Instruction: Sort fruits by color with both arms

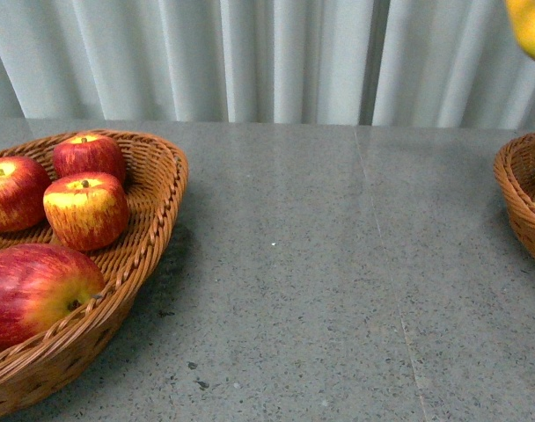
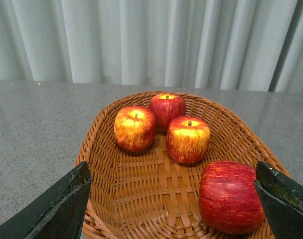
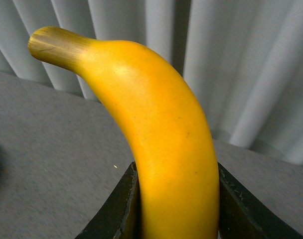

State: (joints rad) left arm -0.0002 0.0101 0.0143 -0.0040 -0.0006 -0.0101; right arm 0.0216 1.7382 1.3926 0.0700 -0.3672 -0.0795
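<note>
The right gripper (image 3: 176,209) is clamped on a banana (image 3: 161,144): in the right wrist view its two black jaws press against both sides of the fruit at the bottom centre of the frame, and the banana curves up to its brown-tipped stem at the upper left. In the front view only a yellow bit of that banana (image 1: 531,26) shows, at the top right corner, above a wicker basket (image 1: 516,198) at the right edge with some yellow fruit inside.

The left gripper (image 2: 174,199) stands wide apart and holds nothing; its dark jaws sit in the lower left and lower right corners of the left wrist view, over another wicker basket (image 2: 106,164). Four red apples (image 2: 187,139) lie in that basket, at the left of the front view. One jaw is just beside the nearest apple (image 2: 228,196); whether they touch I cannot tell.
</note>
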